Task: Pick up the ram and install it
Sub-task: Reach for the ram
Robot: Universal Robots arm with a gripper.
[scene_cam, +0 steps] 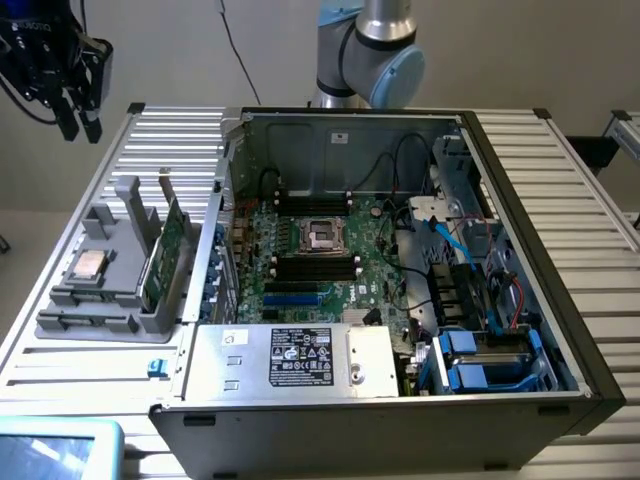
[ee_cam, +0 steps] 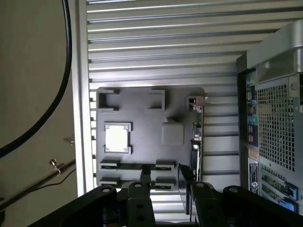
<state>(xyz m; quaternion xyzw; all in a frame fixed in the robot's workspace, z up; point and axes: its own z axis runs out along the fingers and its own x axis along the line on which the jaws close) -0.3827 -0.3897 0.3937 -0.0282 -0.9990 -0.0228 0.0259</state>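
1. Hovering above the far corner of the ribbed aluminium table, the black two-fingered gripper has its fingers spread and carries nothing. It is well apart from the part.
2. The ram, a long thin green circuit-board stick with dark chips, stands on its long edge in a slot of the grey plastic holder block. It sits at the near end of the block in the exterior view.
3. Orientation: the long axis runs left-to-right in the exterior view, roughly square to the case wall beside the block. The flat faces look toward the near and far sides of the exterior view. From the wrist camera the ram appears edge-on.
4. The black memory slots on the motherboard run across the exterior view, so the stick looks roughly parallel to them.
5. Handling estimate: light, stiff and thin, and fragile at the chips and contact edge. Best grip is probably across the two flat faces near mid-length on the upper edge, clear of the contacts.
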